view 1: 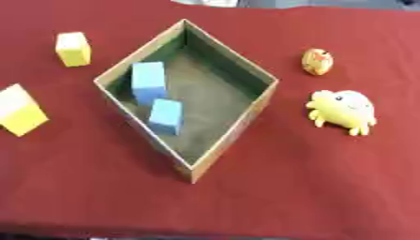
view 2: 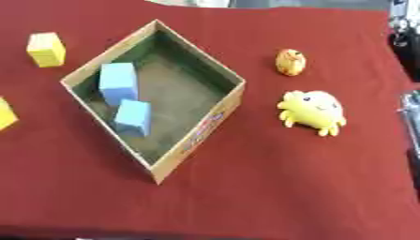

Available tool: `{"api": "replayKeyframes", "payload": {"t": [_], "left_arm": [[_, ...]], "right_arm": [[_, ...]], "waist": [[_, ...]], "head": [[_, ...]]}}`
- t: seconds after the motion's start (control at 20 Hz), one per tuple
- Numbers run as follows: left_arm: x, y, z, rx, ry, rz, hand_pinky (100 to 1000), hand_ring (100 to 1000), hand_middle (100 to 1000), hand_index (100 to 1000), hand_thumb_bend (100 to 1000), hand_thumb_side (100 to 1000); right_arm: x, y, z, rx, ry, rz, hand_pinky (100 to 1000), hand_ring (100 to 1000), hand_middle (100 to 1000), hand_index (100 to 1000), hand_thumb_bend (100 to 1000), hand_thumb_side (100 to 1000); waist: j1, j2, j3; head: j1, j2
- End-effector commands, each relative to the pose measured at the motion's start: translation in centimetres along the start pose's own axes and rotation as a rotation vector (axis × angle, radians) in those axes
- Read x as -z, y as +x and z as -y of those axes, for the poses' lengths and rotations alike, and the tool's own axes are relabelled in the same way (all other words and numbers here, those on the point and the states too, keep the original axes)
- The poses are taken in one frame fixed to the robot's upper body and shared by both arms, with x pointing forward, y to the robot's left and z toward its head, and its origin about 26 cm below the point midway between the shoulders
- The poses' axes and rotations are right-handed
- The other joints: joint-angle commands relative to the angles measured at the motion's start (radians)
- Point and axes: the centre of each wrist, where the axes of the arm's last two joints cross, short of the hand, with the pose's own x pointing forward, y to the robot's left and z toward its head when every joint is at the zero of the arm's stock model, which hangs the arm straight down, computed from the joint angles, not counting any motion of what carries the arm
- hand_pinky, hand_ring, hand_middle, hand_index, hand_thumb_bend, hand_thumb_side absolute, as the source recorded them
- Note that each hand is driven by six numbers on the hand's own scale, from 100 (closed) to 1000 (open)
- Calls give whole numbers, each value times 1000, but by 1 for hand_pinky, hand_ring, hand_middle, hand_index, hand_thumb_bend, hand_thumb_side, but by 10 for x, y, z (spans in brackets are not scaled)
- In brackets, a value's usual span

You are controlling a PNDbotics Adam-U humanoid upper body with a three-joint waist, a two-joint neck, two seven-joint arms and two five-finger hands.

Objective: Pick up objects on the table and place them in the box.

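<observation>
An open cardboard box (view 1: 232,134) sits corner-on in the middle of the red table. Two light blue blocks lie inside it: a larger one (view 1: 148,81) near the left wall and a smaller one (view 1: 166,116) just in front of it. Outside the box, a yellow block (view 1: 73,48) stands at the far left and a bigger yellow-and-white block (view 1: 19,110) lies at the left edge. To the right of the box rest a small orange round toy (view 1: 318,61) and a yellow plush creature (view 1: 343,110). Neither hand shows in either view.
The red cloth (view 1: 311,187) covers the whole table. Its front edge runs along the bottom of the view. Dark equipment (view 2: 405,42) stands past the table's right edge in the right eye view.
</observation>
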Motion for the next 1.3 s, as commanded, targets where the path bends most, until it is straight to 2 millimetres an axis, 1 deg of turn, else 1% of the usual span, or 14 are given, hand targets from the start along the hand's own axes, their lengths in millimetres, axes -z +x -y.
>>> {"api": "replayKeyframes", "payload": {"t": [0.05, 0.25, 0.4, 0.55, 0.7, 0.8, 0.9, 1.0, 1.15, 1.3], "left_arm": [[6, 5, -1, 2, -14, 29, 943, 780, 760, 844, 214, 732], [6, 5, -1, 4, -17, 28, 943, 780, 760, 844, 213, 733], [6, 5, -2, 9, -21, 29, 943, 780, 760, 844, 212, 733], [6, 5, -3, 18, -26, 30, 943, 780, 760, 844, 212, 734], [6, 5, -4, 23, -33, 29, 944, 780, 760, 844, 210, 735], [6, 5, -4, 24, -35, 30, 944, 780, 761, 844, 210, 736], [6, 5, -4, 25, -38, 30, 944, 780, 761, 844, 209, 736], [6, 5, -4, 26, -39, 32, 944, 780, 760, 844, 209, 736], [7, 5, -4, 25, -41, 31, 944, 780, 761, 844, 208, 737], [7, 5, -3, 20, -47, 33, 944, 780, 761, 844, 209, 736]], "right_arm": [[9, 6, 8, -22, 14, 42, 850, 784, 664, 823, 100, 611], [9, 6, 11, -47, 48, 43, 850, 786, 665, 825, 100, 607], [12, 7, 17, -113, 129, 38, 850, 791, 670, 832, 100, 624], [16, 9, 30, -247, 295, -3, 851, 804, 690, 849, 100, 661], [24, 13, 42, -418, 483, -46, 851, 830, 752, 885, 100, 699], [30, 16, 49, -518, 593, -71, 851, 840, 767, 894, 100, 713], [35, 19, 54, -598, 701, -97, 850, 848, 778, 901, 100, 692], [33, 19, 57, -648, 817, -132, 849, 854, 787, 905, 100, 718], [26, 18, 58, -676, 971, -178, 853, 868, 801, 910, 100, 733], [25, 18, 55, -675, 1053, -179, 860, 883, 819, 921, 100, 743]], "waist": [[-10, -7, 0], [-13, -7, 1], [-17, -8, 1], [-24, -11, -1], [-30, -13, -3], [-32, -14, -3], [-33, -13, -3], [-35, -12, -2], [-39, -10, -2], [-40, -11, 0]], "head": [[-1, -11], [1, -9], [5, -5], [7, -2], [8, -3], [7, -4], [5, -5], [3, -8], [2, -10], [1, -12]]}}
